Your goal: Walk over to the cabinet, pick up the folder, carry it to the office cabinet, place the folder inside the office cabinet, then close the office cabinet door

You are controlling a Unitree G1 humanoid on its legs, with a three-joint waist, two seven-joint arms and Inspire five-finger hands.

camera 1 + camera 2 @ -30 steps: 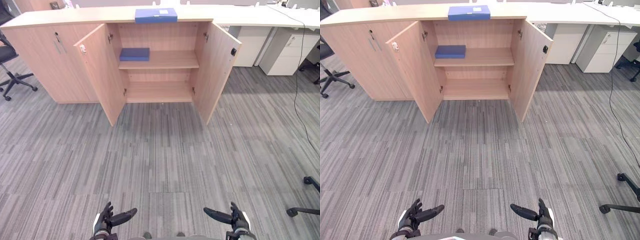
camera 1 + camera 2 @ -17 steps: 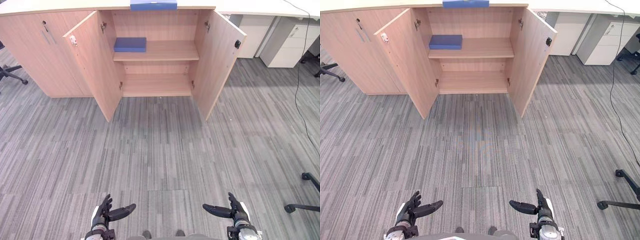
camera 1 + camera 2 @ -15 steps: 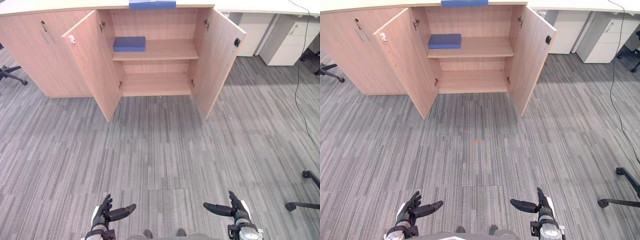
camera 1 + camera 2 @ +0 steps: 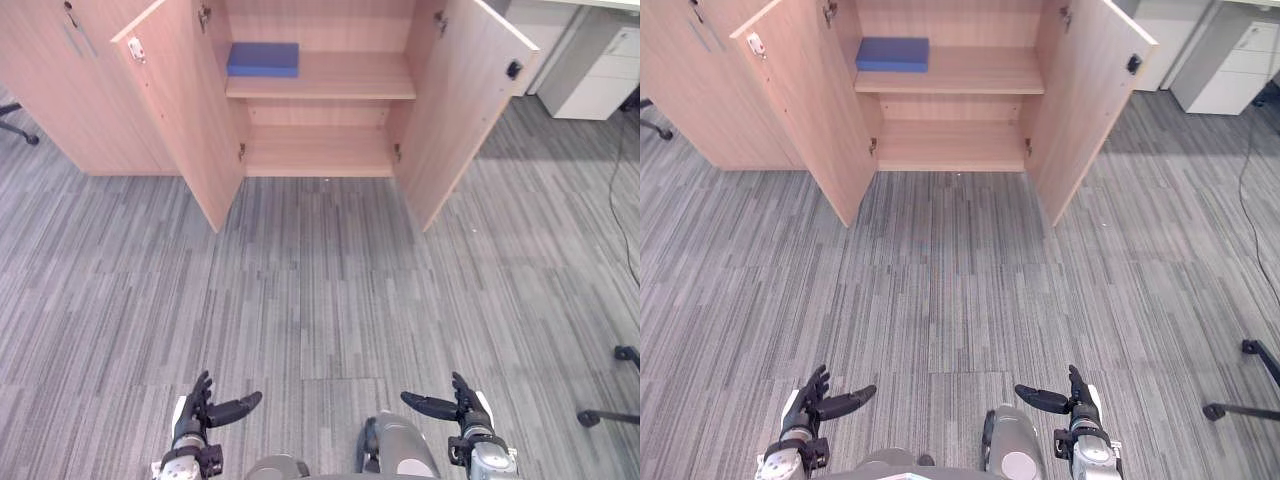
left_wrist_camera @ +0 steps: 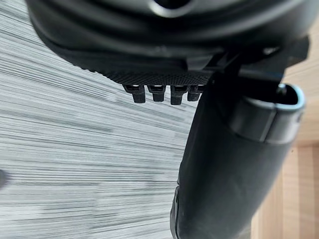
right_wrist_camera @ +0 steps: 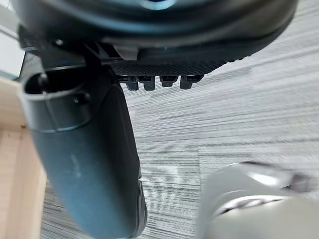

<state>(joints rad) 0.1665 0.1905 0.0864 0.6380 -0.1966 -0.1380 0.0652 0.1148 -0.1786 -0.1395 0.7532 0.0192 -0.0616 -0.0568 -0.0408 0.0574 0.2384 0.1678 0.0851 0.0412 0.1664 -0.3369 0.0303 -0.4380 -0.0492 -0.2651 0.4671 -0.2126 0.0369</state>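
Observation:
A wooden office cabinet [image 4: 320,150] stands ahead with both doors swung wide, the left door [image 4: 180,100] and the right door [image 4: 460,110]. A blue folder [image 4: 263,58] lies flat at the left end of its upper shelf; the lower shelf is bare. My left hand [image 4: 195,415] and right hand [image 4: 462,410] hang low over the grey carpet, far short of the cabinet. Both are open and hold nothing. The left wrist view shows the left thumb [image 5: 224,164] straight over carpet, and the right wrist view shows the right thumb [image 6: 84,159] likewise.
A closed cabinet section [image 4: 60,90] adjoins on the left. A white drawer unit [image 4: 610,70] stands at the far right. An office chair's base [image 4: 610,410] sits on the carpet at the right, and another chair's leg [image 4: 12,125] pokes in at the left edge.
The camera has moved closer to the cabinet, so its top and the folder lying on it have slid out past the upper edge. Both hands keep their open pose.

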